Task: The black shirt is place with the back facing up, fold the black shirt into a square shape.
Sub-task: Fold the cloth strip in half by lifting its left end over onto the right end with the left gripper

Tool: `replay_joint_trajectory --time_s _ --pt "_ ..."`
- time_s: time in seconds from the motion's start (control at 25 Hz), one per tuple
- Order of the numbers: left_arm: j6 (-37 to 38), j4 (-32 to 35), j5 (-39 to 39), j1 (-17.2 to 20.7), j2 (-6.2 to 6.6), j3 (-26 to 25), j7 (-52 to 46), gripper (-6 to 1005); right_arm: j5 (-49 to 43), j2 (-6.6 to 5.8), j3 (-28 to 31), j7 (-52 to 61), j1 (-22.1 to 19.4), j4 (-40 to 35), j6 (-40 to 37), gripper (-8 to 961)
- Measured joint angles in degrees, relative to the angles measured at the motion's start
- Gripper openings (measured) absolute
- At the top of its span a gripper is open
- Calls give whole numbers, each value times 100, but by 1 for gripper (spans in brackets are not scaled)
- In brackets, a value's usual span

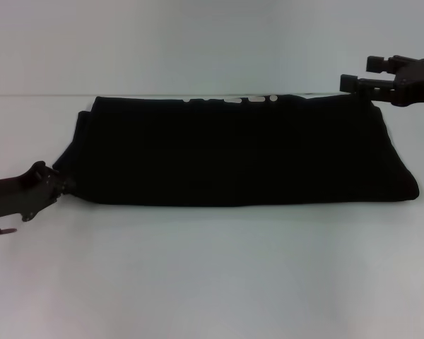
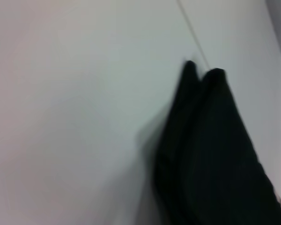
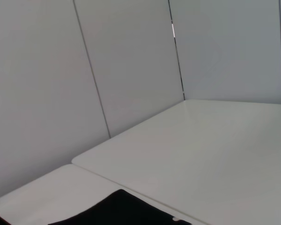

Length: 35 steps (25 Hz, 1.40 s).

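The black shirt [image 1: 237, 152] lies folded into a long band. The left gripper [image 1: 46, 187], fingers unclear, touches its 8 o'clock corner. The right gripper [image 1: 371, 76], fingers spread, hovers at 2 o'clock, probably released.

Left end effector [image 1: 56, 185] fingertips hidden against black shirt [image 1: 240, 152]; left wrist view blurred.

The black shirt [image 1: 240, 152] is plain matte black, with a short row of small white marks along its far edge. The table [image 1: 212, 275] under it is white and has no pattern. The left gripper [image 1: 53, 185] and the right gripper [image 1: 355, 74] are both black. The wall [image 3: 131, 61] is pale grey with thin dark seams.
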Motion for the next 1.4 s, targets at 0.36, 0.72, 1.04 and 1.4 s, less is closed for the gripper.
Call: replay_joint_trajectory --time_s 0.36,0.72,1.04,1.4 --pt "252 431 -171 217 38 19 856 11 254 170 -3 21 25 64 101 911" --pt "583 1338 -129 859 111 -72 891 18 548 303 -34 23 88 168 435 911" --pt "866 1761 -21 1218 186 -432 864 43 552 362 -53 -16 187 292 719 912" --pt "1496 1123 -76 315 322 -384 889 72 561 233 57 10 -44 241 797 913"
